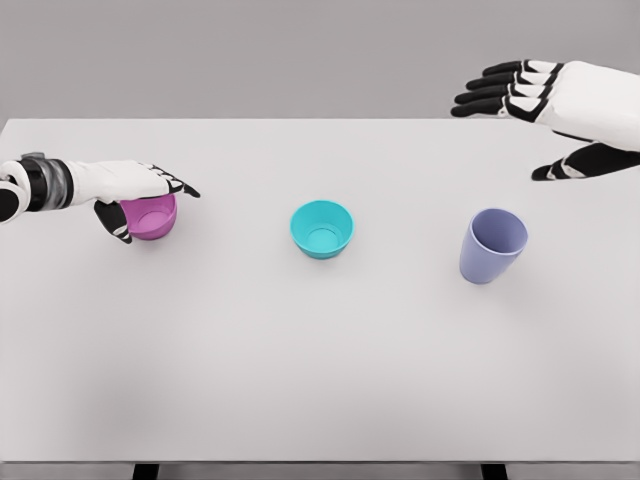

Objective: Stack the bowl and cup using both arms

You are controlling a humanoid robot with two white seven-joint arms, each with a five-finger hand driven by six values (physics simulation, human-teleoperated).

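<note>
my left hand [135, 190] is out over the left part of the white table [320, 380], reaching in from the left edge. its fingers [175, 185] stretch across the top of the pink bowl [150, 216] while my thumb drops down the bowl's left side, so the hand is wrapped on the rim of that bowl. the bowl stands upright on the table, near the left edge and closer to the far edge than the near one, partly hidden under my palm.

the teal bowl [322, 228] sits upright near the middle of the table, open side up, well apart from the pink one and with nothing touching it.

the lavender cup [492, 246] stands to the right of the teal bowl, toward the right edge, its mouth facing up and leaning a little in this view. nothing touches it either.

my right hand [560, 110] hangs over the far right corner of the table, well apart from the cup. its fingers [500, 90] are spread and straight, pointing left, with the thumb held lower and separate, and it holds nothing. the white forearm runs off the right side of the view
</note>
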